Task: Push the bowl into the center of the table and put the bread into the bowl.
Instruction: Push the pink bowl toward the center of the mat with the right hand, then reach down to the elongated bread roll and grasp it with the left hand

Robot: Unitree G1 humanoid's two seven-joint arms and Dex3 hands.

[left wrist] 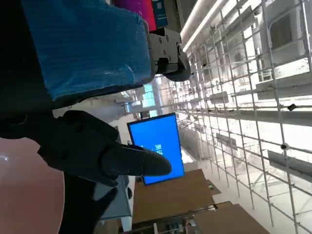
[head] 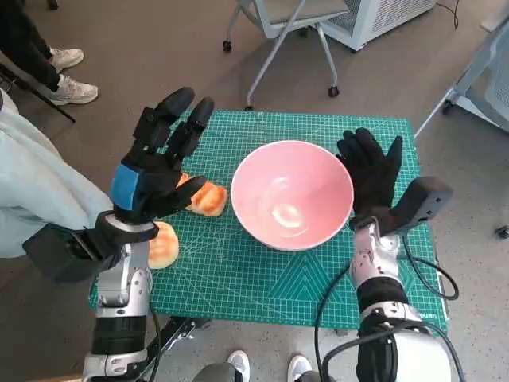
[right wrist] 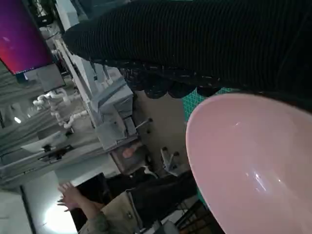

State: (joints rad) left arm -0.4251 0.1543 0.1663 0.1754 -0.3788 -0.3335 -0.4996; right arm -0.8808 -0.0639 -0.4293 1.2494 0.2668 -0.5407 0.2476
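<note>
Pink bowl (head: 292,193) sits mid-desk on the green mat (head: 262,278), bread (head: 206,198) just left of it. The left hand (head: 156,167) hovers spread over the bread, holding nothing; the right hand (head: 371,175) is raised and spread beside the bowl's right rim.

Glossy smooth pink bowl (head: 292,193); knitted glove on right hand (head: 371,171).

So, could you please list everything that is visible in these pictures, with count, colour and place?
bowl: one, pink, empty, near the middle of the mat
bread: two golden pieces, left of the bowl, partly hidden by the left arm
mat: one, green, covering the table
chair: one, grey, on wheels, beyond the table
person's shoes: white, floor at far left
screen: one, blue, left wrist view
left hand: black with blue tape, raised over the bread, fingers spread
right hand: black glove, beside the bowl's right rim, fingers spread
</note>
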